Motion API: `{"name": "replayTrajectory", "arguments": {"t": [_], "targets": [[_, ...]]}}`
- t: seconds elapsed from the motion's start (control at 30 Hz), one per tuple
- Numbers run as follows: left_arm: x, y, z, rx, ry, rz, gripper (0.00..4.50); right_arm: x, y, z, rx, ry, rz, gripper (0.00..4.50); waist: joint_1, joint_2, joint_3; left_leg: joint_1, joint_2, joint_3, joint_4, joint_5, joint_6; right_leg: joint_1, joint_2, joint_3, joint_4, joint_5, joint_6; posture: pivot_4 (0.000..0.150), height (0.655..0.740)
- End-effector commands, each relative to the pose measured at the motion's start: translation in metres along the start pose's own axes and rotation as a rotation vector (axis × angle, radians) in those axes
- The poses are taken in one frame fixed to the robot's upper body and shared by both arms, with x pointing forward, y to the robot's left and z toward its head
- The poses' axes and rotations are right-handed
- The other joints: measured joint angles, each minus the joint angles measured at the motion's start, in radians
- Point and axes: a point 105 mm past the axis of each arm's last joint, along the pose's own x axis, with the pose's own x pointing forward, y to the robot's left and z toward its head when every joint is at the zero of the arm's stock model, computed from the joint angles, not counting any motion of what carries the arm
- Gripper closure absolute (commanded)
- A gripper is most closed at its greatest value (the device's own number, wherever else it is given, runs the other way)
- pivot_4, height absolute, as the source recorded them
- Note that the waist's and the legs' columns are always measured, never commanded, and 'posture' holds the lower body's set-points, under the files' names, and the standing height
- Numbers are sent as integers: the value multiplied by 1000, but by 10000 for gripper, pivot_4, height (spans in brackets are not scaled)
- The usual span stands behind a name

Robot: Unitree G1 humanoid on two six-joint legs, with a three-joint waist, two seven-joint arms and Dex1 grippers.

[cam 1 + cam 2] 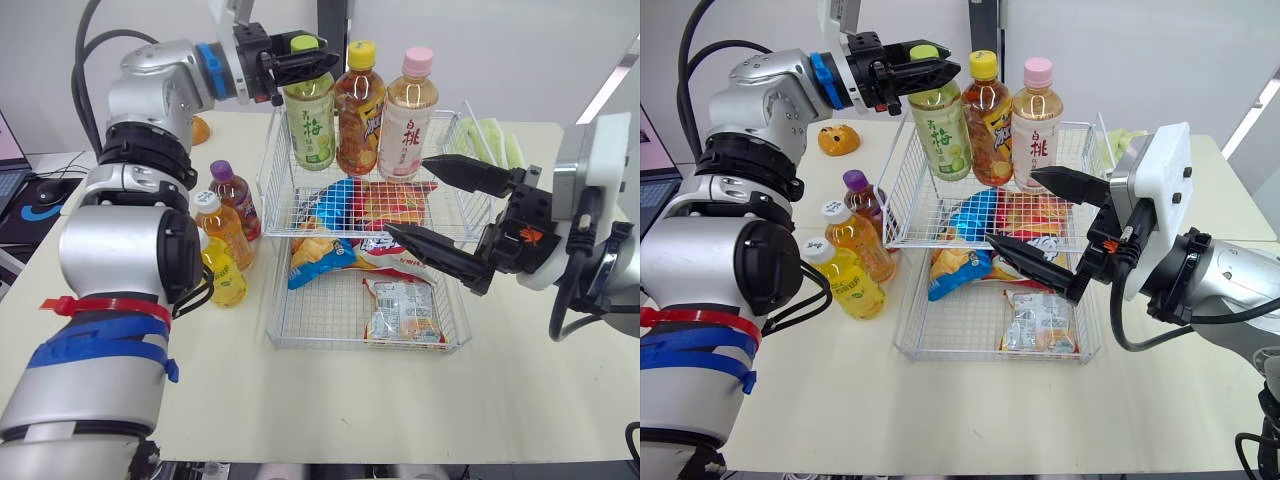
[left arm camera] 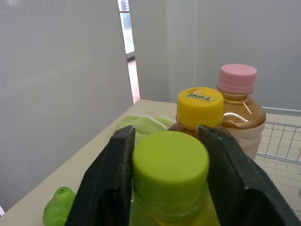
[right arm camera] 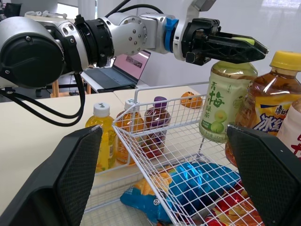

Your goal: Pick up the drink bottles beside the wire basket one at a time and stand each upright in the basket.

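Observation:
My left gripper (image 1: 318,62) is opening around the cap of a green-capped tea bottle (image 1: 310,125), standing upright at the back left corner of the wire basket's (image 1: 275,310) upper tier. The cap (image 2: 170,167) sits between both fingers (image 2: 108,188). A yellow-capped bottle (image 1: 360,115) and a pink-capped bottle (image 1: 407,120) stand upright beside it in that tier. Left of the basket stand a purple-capped bottle (image 1: 237,200), an orange drink (image 1: 225,228) and a yellow drink (image 1: 224,272). My right gripper (image 1: 407,195) hangs open over the basket's front right, holding nothing.
Snack packets (image 1: 400,310) lie in the basket's lower tier. A small orange toy (image 1: 840,138) sits on the table at the back left, and a green cloth (image 1: 490,140) at the back right. A laptop and a mouse (image 1: 55,190) are off to the left.

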Motion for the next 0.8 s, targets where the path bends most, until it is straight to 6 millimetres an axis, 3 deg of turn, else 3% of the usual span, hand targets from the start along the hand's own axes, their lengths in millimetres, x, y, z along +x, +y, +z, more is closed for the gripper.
{"name": "replayTrajectory", "arguments": {"t": [0.03, 0.17, 0.33, 0.47, 0.63, 0.8], "targets": [[-5, 1, 18, 35, -51, -3, 12261, -3, 3, 10, -31, -38, -2, 0, 0, 0, 0, 0, 0, 0, 1, 0, 0, 0, 0, 0, 1, 0, 0, 1500, 7400], [-19, 9, 25, 46, -66, 46, 131, -3, 4, 9, -30, -33, 12, 0, -2, 0, 0, 0, 0, 0, 4, 0, 0, 0, 0, 0, 5, 0, 0, 1500, 7400], [-46, 20, 39, 43, -106, 118, 131, 7, -8, -1, -23, -6, 34, 0, -5, 0, 0, 1, 0, 1, 6, 0, 0, 0, 0, 1, 9, 0, 0, 1500, 7400], [-100, 41, 43, 57, -127, 319, 131, 4, -7, -7, -44, 28, 105, 0, -11, 0, 0, 1, 0, 1, 7, 0, 0, 0, 0, 1, 9, 0, 0, 1500, 7400], [-172, 56, 19, 87, -84, 600, 131, 6, 2, -11, -42, 24, 238, 0, -16, 0, 0, 1, 0, 0, 7, 0, 0, -1, 0, 1, 9, 0, 0, 1500, 7400], [-230, 36, -21, 73, 3, 747, 131, 15, 7, -17, -34, 9, 354, 0, -22, 1, 0, 2, 0, 0, 7, 0, 0, 0, 0, 2, 10, 0, 0, 1500, 7400]]}}
